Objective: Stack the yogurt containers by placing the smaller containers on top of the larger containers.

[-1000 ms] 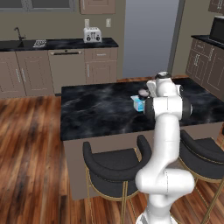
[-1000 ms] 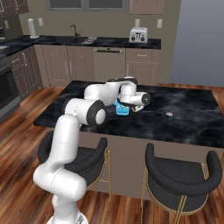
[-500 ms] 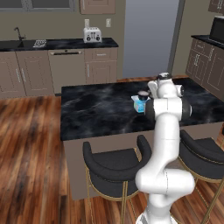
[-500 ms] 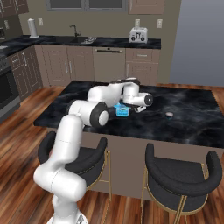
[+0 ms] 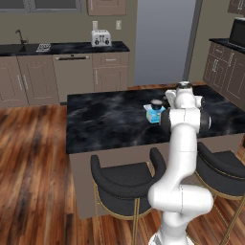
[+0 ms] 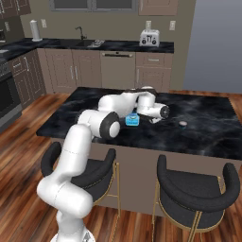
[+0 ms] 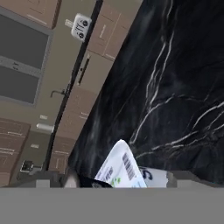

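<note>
Black marbled stone makes up the island counter (image 5: 105,115), and one light blue tub (image 5: 154,115) is seen standing on it, close to the edge nearest the stools. In the left base view the gripper (image 5: 157,103) is seen as a white shape to the right of the tub, but its tips are too small and dark to be made out. It cannot be told whether the jaws are spread or pressed together, or whether the tub is touched.

In the hand view the tub (image 7: 122,168) is cut off at the bottom edge, and just a white corner with a bar code and some blue is shown.

One small round cup (image 6: 182,124), dark with a pale top, is seen in the right base view. It sits on the counter well apart from the tub (image 6: 133,120), on the far side of the hand. In the left base view that spot is hidden behind the white arm.

Two dark stools are counted at the island, one (image 5: 127,179) beside the other (image 5: 222,167), and the second is cut off by the picture edge.

One toaster (image 5: 101,37) is seen on the back counter. One white paper roll (image 6: 34,30) is shown in the right base view, to the left of the sink.
</note>
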